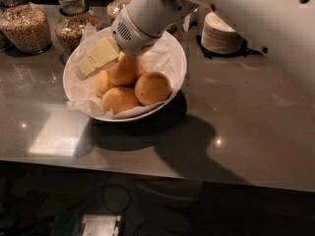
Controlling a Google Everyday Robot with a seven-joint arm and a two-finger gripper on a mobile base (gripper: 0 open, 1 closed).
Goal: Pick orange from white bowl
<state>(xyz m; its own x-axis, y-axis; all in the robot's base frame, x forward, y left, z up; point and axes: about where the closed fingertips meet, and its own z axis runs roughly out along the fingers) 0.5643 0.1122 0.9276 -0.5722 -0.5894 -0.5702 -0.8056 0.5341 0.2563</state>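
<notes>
Grey counter (256, 112): gripper (96, 60) against orange (124, 73) in white bowl (178, 58)

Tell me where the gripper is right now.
In the camera view the gripper is at upper left, over the left half of the white bowl, beside the uppermost orange, with glass jars just behind it.

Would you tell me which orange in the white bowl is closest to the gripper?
The uppermost orange, at the back of the pile, right beside the gripper above the white bowl; the other oranges lie lower, toward the front rim.
</notes>
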